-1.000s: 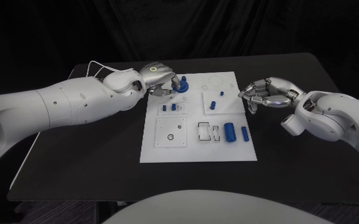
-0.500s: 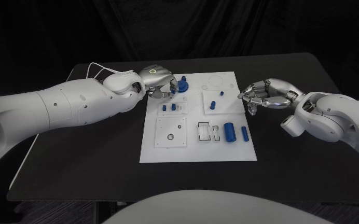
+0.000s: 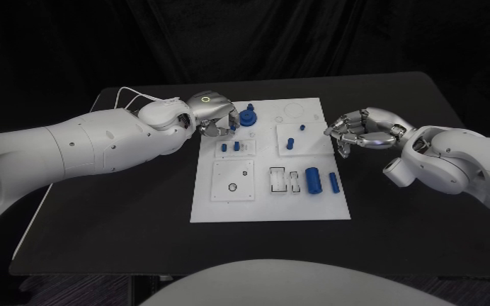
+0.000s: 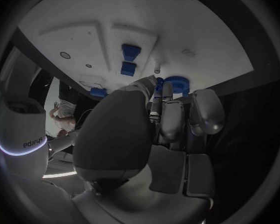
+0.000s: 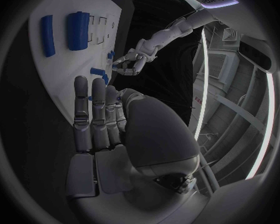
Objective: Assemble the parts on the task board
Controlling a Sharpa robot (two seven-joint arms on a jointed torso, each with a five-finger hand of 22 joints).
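Observation:
The white task board (image 3: 268,200) lies in the middle of the black table. A round blue gear part (image 3: 250,117) with an upright peg stands near the board's far left corner and is also seen as the gear (image 4: 175,83). My left hand (image 3: 217,113) hovers just left of it, its fingertips (image 4: 167,90) close to the gear and a small blue part held between them. My right hand (image 3: 363,130) hangs over the board's right edge with fingers curled in and nothing in them. Two small blue parts (image 3: 231,147) stand in the left block.
Two more blue pegs (image 3: 290,143) stand on the square plate at the board's upper right. A thick blue cylinder (image 3: 314,180) and a slim blue bar (image 3: 334,183) lie at its lower right beside slotted recesses (image 3: 279,180). Black table (image 3: 112,200) surrounds the board.
My left hand has drawn back a little to the left, off the blue gear part, so the gear and its peg now show. The right hand has barely moved.

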